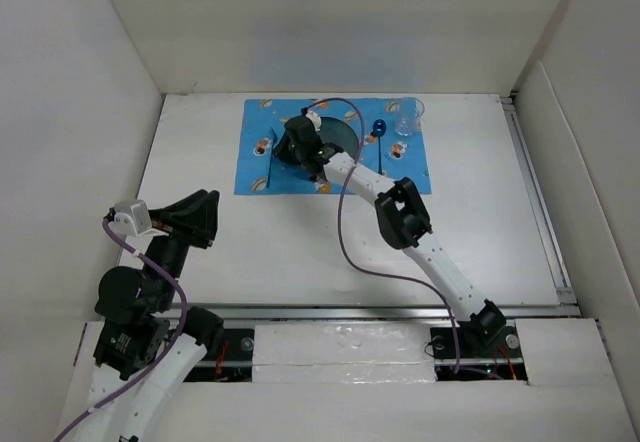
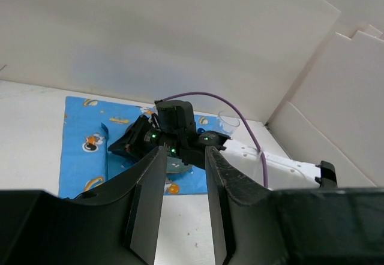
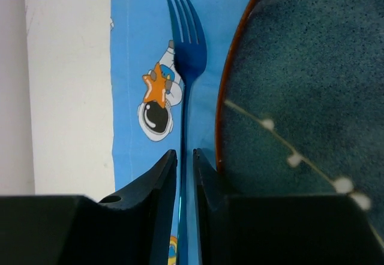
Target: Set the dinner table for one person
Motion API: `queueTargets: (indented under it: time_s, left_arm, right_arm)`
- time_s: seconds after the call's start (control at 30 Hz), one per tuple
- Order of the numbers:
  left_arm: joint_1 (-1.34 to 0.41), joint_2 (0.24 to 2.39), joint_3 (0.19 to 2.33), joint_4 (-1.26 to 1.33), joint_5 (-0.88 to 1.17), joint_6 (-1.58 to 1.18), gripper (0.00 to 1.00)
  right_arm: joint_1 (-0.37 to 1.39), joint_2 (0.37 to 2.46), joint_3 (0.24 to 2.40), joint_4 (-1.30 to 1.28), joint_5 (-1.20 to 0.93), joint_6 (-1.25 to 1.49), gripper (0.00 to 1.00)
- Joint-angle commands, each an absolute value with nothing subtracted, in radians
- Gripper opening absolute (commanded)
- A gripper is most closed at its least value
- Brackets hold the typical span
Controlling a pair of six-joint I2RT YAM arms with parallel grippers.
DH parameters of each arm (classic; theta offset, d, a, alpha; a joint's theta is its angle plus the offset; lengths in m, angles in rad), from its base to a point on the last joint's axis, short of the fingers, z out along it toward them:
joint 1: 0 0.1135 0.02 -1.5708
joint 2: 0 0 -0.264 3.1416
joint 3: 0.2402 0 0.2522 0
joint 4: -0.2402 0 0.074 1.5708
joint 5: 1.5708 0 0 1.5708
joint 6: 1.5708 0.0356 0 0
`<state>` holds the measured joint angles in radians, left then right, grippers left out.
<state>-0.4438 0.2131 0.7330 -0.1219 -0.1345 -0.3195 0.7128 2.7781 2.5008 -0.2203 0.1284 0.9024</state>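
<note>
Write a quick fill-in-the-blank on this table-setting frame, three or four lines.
1. The fork lies on the placemat, on the ____ side of the plate in the top view.
2. Fingers of the right gripper straddle the fork's ____.
3. The clear cup stands at the placemat's far ____ corner.
4. Between the fingers of the left gripper there is ____.
Missing: left; handle; right; nothing.
</note>
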Motion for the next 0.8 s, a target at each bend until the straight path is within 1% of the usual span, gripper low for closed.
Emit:
queueTargets:
  time_s: [0.0,0.03,0.17,0.23,0.3,0.33,0.37,0.4,0.43,0.47,0.5,0.53,0.57,0.6,0.63,0.67,0.7,0.77]
  left_arm:
    - [-0.449,0.209,0.732,-0.086,-0.144,-0.316,0.29]
    - [-0.449,0.21,0.732,-0.086,-0.146,-0.316,0.29]
    - [-0.449,0.225,0.73,-0.086,-0.15,-0.319,0.3]
    - [-0.449,0.235,0.73,-0.087,-0.156,-0.319,0.3]
    - [-0.449,0.242,0.73,-0.092,-0.17,-0.322,0.33]
    - [-0.449,0.253,0.727,-0.094,-0.178,-0.325,0.35]
    - [-0.449,0.259,0.726,-0.098,-0.187,-0.33,0.39]
    - [-0.449,0.268,0.727,-0.113,-0.193,-0.333,0.41]
    - [-0.449,0.287,0.729,-0.12,-0.196,-0.334,0.43]
    - [-0.449,0.29,0.729,-0.123,-0.195,-0.34,0.46]
    - [-0.449,0.296,0.727,-0.12,-0.186,-0.345,0.47]
    - [-0.449,0.307,0.727,-0.121,-0.184,-0.348,0.49]
    - [-0.449,0.311,0.73,-0.121,-0.17,-0.35,0.51]
    - [-0.449,0.316,0.732,-0.123,-0.163,-0.351,0.53]
    - [-0.449,0.319,0.735,-0.124,-0.164,-0.351,0.55]
    - [-0.449,0.318,0.736,-0.124,-0.158,-0.351,0.59]
    - [-0.449,0.319,0.735,-0.123,-0.161,-0.351,0.61]
    - [-0.449,0.313,0.735,-0.123,-0.182,-0.356,0.63]
  right_arm:
    - [0.71,2.602,2.462,-0.16,0.115,0.835,0.23]
    - [0.71,2.576,2.444,-0.155,0.109,0.806,0.2]
    - [0.723,2.412,2.306,-0.097,0.063,0.717,0.17]
    - [0.735,2.308,2.243,-0.094,0.022,0.668,0.18]
    - [0.745,2.229,2.192,-0.091,-0.023,0.617,0.22]
    - [0.755,2.135,2.118,-0.087,-0.038,0.597,0.28]
    - [0.755,2.081,2.073,-0.083,-0.037,0.569,0.31]
    - [0.765,2.024,2.022,-0.081,-0.032,0.522,0.35]
    - [0.765,1.96,1.966,-0.078,-0.025,0.502,0.43]
    - [0.79,1.816,1.83,-0.068,-0.006,0.476,0.46]
    - [0.802,1.736,1.754,-0.037,0.024,0.436,0.51]
    - [0.814,1.65,1.677,-0.022,0.04,0.417,0.59]
    - [0.848,1.471,1.525,-0.009,0.093,0.401,0.65]
    - [0.865,1.383,1.452,0.03,0.127,0.385,0.7]
    - [0.882,1.294,1.384,0.032,0.18,0.355,0.91]
    - [0.9,1.208,1.321,0.029,0.207,0.345,1.0]
    - [0.926,1.042,1.21,0.008,0.239,0.341,1.0]
    - [0.937,0.884,1.11,-0.042,0.343,0.351,1.0]
